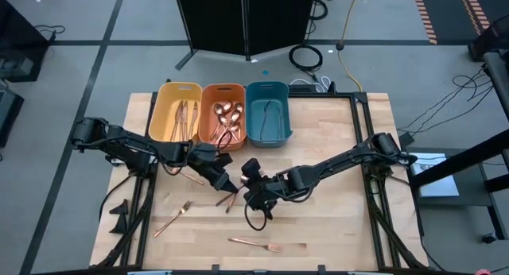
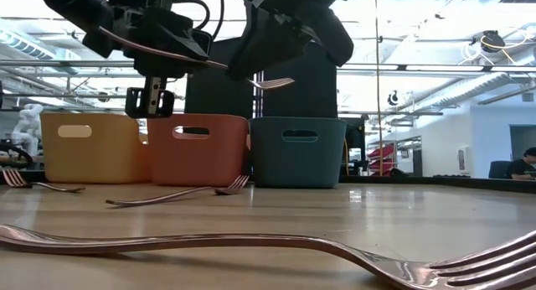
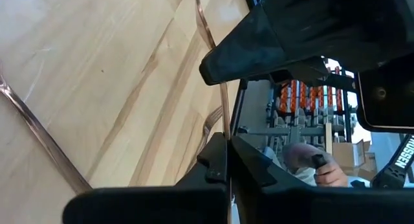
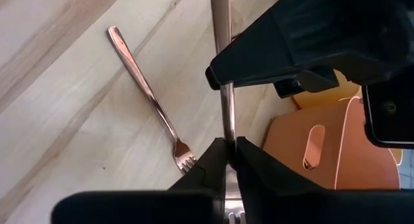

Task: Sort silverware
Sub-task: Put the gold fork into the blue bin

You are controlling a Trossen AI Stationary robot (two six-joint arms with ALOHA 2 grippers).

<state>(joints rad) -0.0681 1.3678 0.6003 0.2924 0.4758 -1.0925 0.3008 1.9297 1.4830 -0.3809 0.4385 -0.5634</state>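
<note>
The wooden table (image 1: 334, 172) fills the frame's middle, with yellow (image 1: 176, 112), orange (image 1: 223, 114) and teal (image 1: 267, 112) bins along its upper edge. At centre, the left gripper (image 1: 226, 182) and right gripper (image 1: 251, 187) meet, both clenched on one raised fork (image 2: 272, 83). Loose forks lie lower left (image 1: 172, 218) and bottom centre (image 1: 254, 244); knives (image 1: 184, 118) and spoons (image 1: 229, 116) fill two bins.
</note>
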